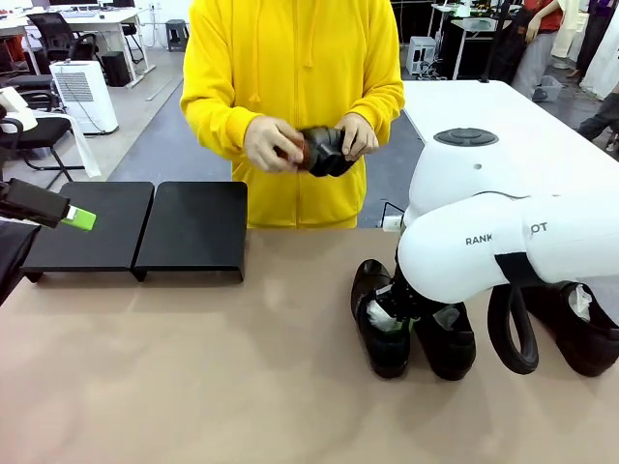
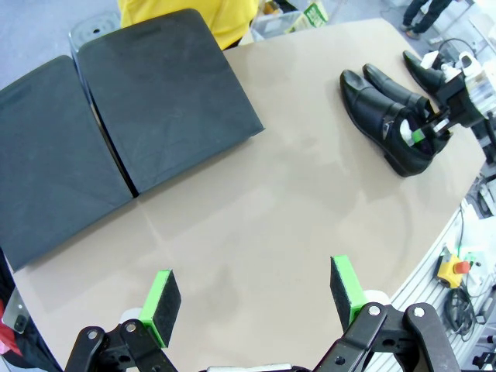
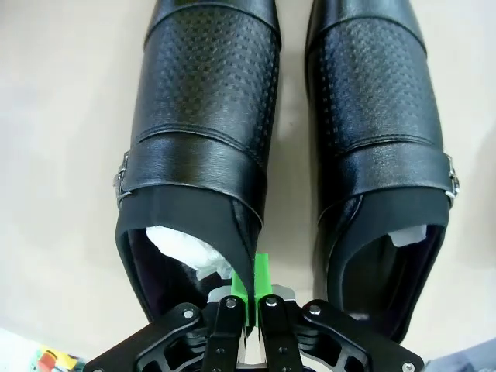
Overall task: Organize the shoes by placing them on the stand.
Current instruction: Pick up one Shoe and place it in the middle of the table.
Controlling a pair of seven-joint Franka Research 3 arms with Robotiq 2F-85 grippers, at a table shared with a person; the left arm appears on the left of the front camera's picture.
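Nearest in the right wrist view, the right gripper [image 3: 251,285] is seen closed tight on the rear collar of one shoe [image 3: 205,116]. The thin leather wall on the side facing its neighbour is pinched between the green pads [image 3: 263,273]. White paper stuffing [image 3: 186,246] is seen inside that shoe (a metal buckle is set on its outer strap). A second shoe [image 3: 380,116] is stood just beside it, parallel, with the toes pointed the same way.

Three shoes are counted on the table [image 1: 242,387] in the front view: this pair and a third shoe [image 1: 580,338], partly hidden behind the right arm [image 1: 503,242]. All three are stood well apart from the stand [image 1: 193,227], to its right and nearer the robot's edge. Of the three, the gripped shoe is closest to the stand and the third is farthest from it.

The stand is made of two flat black panels, set side by side with a narrow seam between them. The left gripper [image 2: 254,294] is held above the table near the stand, on the robot's side of it, with its jaws spread wide and nothing between them.

Beyond the stand's right end, a person in a yellow hooded top [image 1: 290,58] is stood at the far side. A dark object [image 1: 329,150] is held in both hands [image 1: 271,143], and whether it is a fourth shoe cannot be told.
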